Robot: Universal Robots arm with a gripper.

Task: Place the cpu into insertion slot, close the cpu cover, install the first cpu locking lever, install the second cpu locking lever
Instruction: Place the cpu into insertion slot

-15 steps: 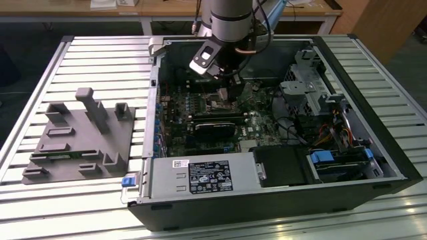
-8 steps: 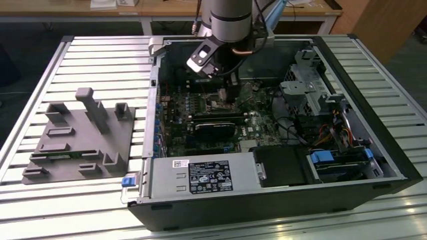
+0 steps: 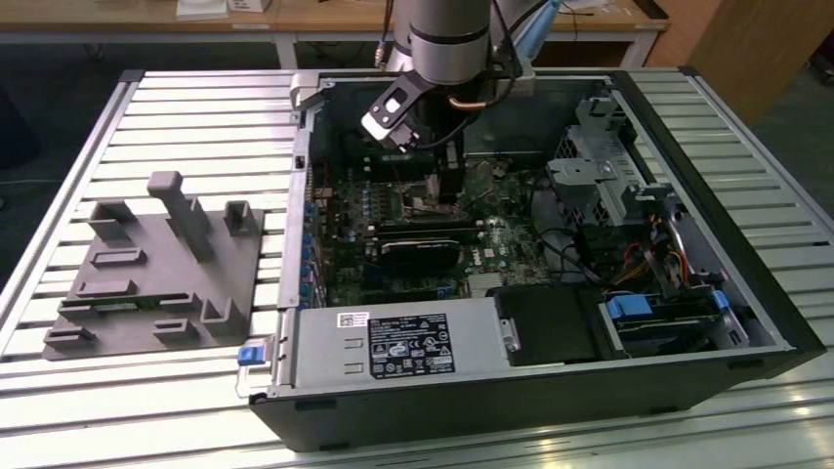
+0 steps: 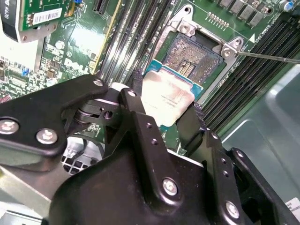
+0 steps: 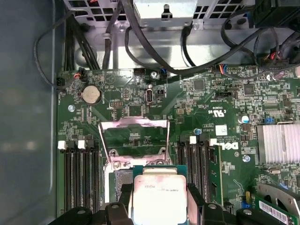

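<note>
Pincer (image 4: pixel 165 104) clamped on the cpu (image 4: pixel 161 91); arm (image 3: pixel 443 39) upright, low over the insertion slot (image 4: pixel 187 58)

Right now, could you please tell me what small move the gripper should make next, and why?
Probably ease the cpu sideways until it sits squarely over the insertion slot. The gripper is shut on the cpu, which overlaps just one edge of the slot, leaving its contacts exposed; the cpu cover stands open.
</note>
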